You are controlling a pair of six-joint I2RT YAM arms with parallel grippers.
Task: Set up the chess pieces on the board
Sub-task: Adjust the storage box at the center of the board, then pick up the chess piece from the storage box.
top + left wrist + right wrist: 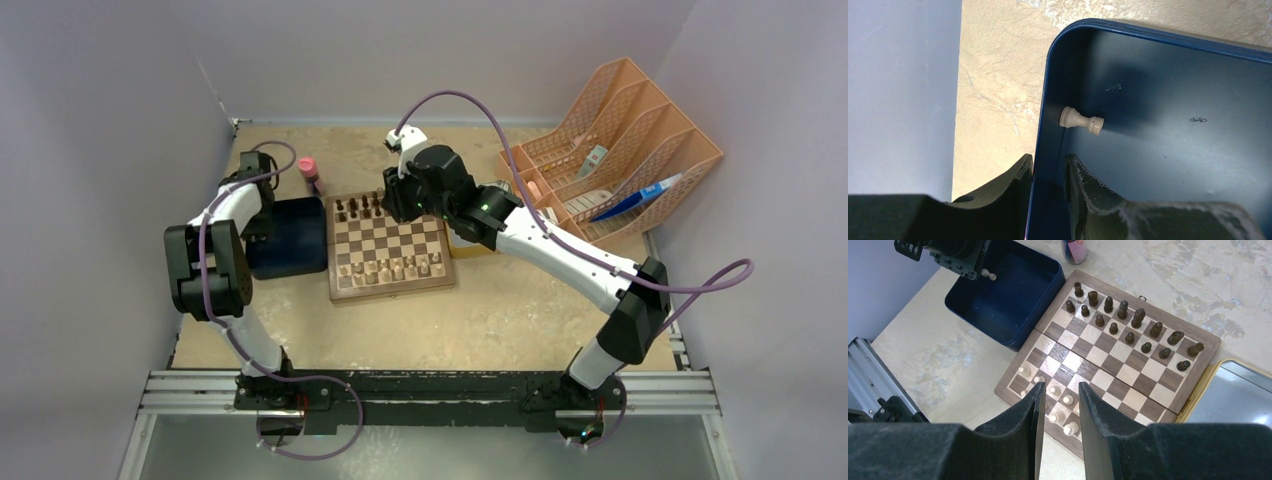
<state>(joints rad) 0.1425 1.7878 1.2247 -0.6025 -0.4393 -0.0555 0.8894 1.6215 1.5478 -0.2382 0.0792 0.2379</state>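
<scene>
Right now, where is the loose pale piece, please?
In the left wrist view, the piece lies in the blue tray against a side wall, near the left claw.

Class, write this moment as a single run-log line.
left hand: open, astride blue tray wall | pale piece: lying in tray | right hand: open, empty, above board

I get a top-down overview; left wrist cam hugs the blue tray (1168, 170), right wrist looks down on board (1128, 375) and tray.
</scene>
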